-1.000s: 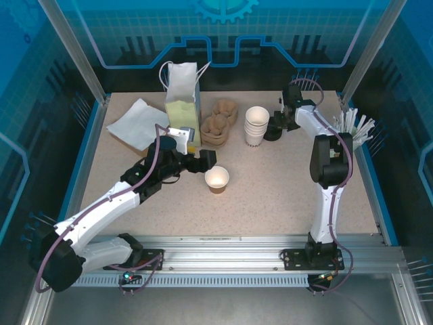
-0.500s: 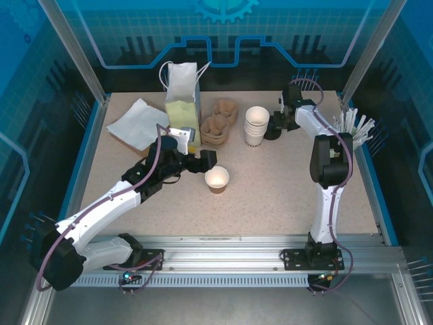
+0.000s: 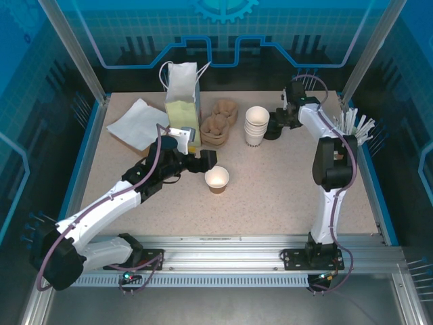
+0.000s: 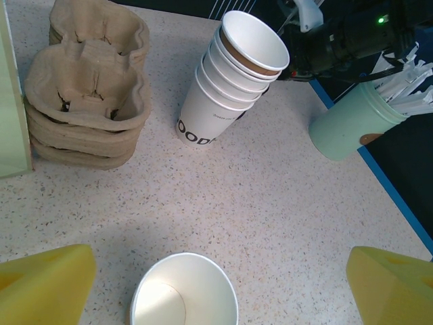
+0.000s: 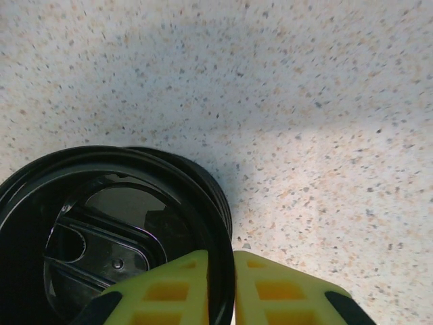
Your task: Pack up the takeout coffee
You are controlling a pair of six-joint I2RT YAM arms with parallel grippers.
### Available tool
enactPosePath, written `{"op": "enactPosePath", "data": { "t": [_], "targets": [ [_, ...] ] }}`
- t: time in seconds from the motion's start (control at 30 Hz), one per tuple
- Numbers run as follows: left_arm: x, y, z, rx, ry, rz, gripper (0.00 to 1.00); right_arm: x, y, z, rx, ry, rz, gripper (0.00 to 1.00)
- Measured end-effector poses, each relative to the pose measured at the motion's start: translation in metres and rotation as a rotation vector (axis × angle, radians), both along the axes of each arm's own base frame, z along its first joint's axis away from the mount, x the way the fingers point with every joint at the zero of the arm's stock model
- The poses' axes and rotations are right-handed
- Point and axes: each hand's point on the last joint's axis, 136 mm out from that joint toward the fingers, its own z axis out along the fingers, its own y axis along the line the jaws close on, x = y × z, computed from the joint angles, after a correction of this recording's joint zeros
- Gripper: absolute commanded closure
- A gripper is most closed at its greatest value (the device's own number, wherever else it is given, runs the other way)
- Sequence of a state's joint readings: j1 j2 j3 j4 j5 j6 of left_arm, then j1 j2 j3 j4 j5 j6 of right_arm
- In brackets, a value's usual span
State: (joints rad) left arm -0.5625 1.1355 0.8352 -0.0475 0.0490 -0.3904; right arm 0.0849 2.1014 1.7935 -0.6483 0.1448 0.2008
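Note:
The takeout coffee's small brown paper cup (image 3: 217, 179) stands mid-table with its white inside showing and no lid on it. My left gripper (image 3: 206, 163) hovers just left of it, open; in the left wrist view the cup (image 4: 184, 291) sits low between the wide-apart yellow fingers (image 4: 47, 288). At the back, my right gripper (image 3: 279, 124) is shut on the rim of a black lid (image 5: 101, 203), one finger inside the rim and one outside. A second black rim (image 5: 218, 193) peeks out under it.
A stack of white cups (image 3: 256, 125) stands next to the lids. Moulded pulp carriers (image 3: 218, 125) and a paper bag (image 3: 183, 101) are at the back left, napkins (image 3: 137, 123) further left. A teal holder of stirrers (image 4: 348, 125) sits at the right edge.
The right gripper has closed on the lid's rim and its arm has shifted slightly to the right. The left arm and the cup have stayed put.

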Motion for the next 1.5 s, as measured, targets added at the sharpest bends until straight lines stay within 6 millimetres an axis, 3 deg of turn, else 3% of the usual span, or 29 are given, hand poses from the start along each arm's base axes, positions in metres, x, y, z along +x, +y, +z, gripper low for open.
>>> {"op": "enactPosePath", "data": {
  "t": [0.23, 0.33, 0.4, 0.5, 0.6, 0.67, 0.8, 0.97, 1.2, 1.5],
  "targets": [
    [0.002, -0.001, -0.002, 0.0, 0.001, 0.0, 0.02, -0.006, -0.024, 0.043, 0.035, -0.072, -0.049, 0.87],
    [0.004, -0.003, 0.005, -0.023, -0.027, 0.002, 0.01, -0.025, -0.037, 0.08, 0.121, -0.149, -0.087, 0.87],
    [0.004, -0.002, 0.009, -0.06, -0.046, 0.011, 0.01, -0.044, -0.037, 0.115, 0.209, -0.237, -0.1, 0.87],
    [0.003, 0.0, 0.016, -0.126, -0.048, 0.034, 0.01, -0.072, -0.009, 0.169, 0.37, -0.383, -0.047, 0.87],
    [0.004, -0.003, 0.03, -0.221, -0.041, 0.045, 0.01, -0.102, 0.05, 0.215, 0.561, -0.507, 0.09, 0.87],
    [0.004, -0.006, 0.042, -0.297, -0.029, 0.047, 0.01, -0.122, 0.093, 0.229, 0.693, -0.535, 0.189, 0.87],
    [0.005, -0.011, 0.072, -0.476, -0.029, 0.048, 0.02, -0.149, 0.164, 0.229, 0.918, -0.492, 0.318, 0.87],
    [0.008, -0.012, 0.103, -0.642, -0.046, 0.055, 0.02, -0.166, 0.211, 0.224, 1.085, -0.442, 0.363, 0.87],
    [0.022, -0.019, 0.123, -0.801, -0.033, 0.05, 0.02, -0.172, 0.242, 0.231, 1.246, -0.427, 0.381, 0.87],
    [0.03, -0.018, 0.139, -0.895, -0.031, 0.061, 0.06, -0.174, 0.253, 0.237, 1.339, -0.413, 0.381, 0.88]
  ]
}}
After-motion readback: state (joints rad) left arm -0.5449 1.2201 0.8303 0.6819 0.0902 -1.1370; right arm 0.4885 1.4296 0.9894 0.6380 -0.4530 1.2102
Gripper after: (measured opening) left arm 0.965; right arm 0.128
